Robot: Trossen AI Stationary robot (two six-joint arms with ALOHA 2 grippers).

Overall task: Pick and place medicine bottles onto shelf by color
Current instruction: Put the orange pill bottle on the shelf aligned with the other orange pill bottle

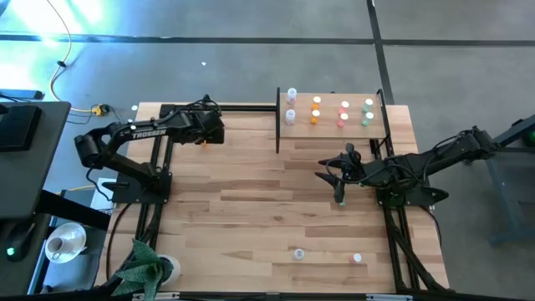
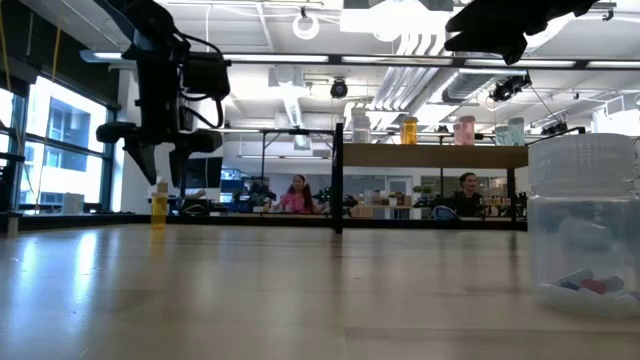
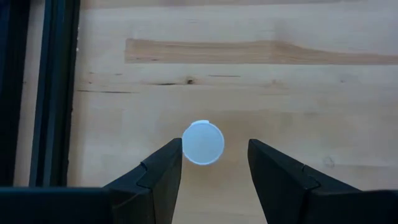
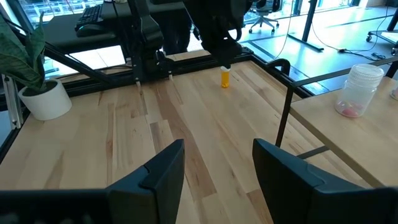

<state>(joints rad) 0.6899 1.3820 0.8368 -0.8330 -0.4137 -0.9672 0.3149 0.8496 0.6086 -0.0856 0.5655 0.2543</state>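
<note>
Left gripper (image 3: 214, 165) jaws spread, unclenched, directly above the upright orange bottle (image 3: 203, 142).

Two dark, nearly black jointed arms, matte, on black frame bases at the tabletop's (image 1: 251, 192) side edges. White "TROSSEN" lettering along the left arm's (image 1: 142, 134) upper link. Thin dark cables along the right arm (image 1: 435, 159). Wedge-shaped black fingers (image 3: 158, 174), stepped inner faces, angular edges.

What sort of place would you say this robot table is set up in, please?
Probably an open-plan office or lab: exposed white ceiling ducts, long desks with seated people behind the plank-patterned wooden table, and black swivel office chairs on a grey floor.
</note>
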